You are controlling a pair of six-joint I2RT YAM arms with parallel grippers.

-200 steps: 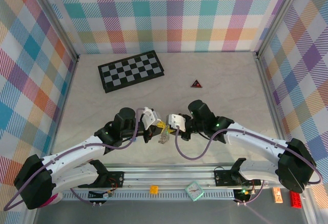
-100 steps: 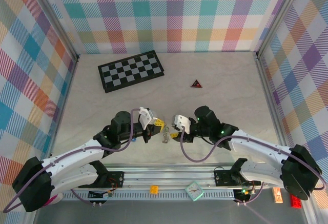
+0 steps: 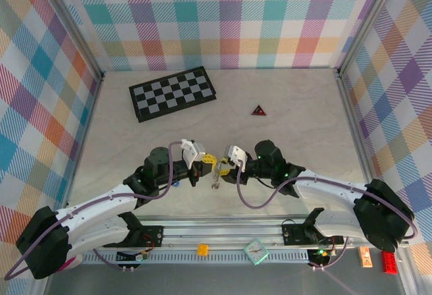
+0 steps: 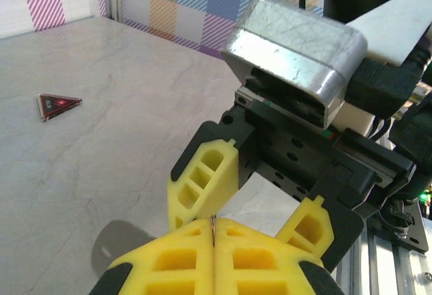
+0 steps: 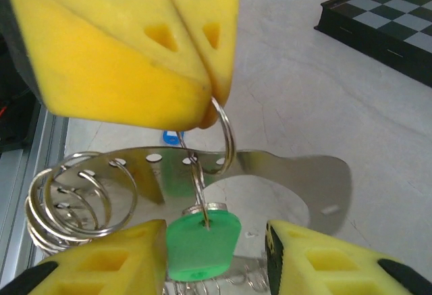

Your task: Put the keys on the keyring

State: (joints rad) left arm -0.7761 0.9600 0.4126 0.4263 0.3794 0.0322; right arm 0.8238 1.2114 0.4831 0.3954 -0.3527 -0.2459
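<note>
While the thin, springy wire keyring [image 5: 231,136] is pinched by the closed left end effector [image 4: 213,237] above the marbled tabletop [image 5: 324,92], the smooth green plastic key head [image 5: 202,244] dangling beneath it should be approached squarely by the half-open, empty right end effector [image 5: 214,254], so nothing is twisted.

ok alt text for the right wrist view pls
The left gripper, shut, pinches a metal keyring with a green-headed key dangling between the right gripper's open yellow fingertips. A checkerboard lies behind.
</note>
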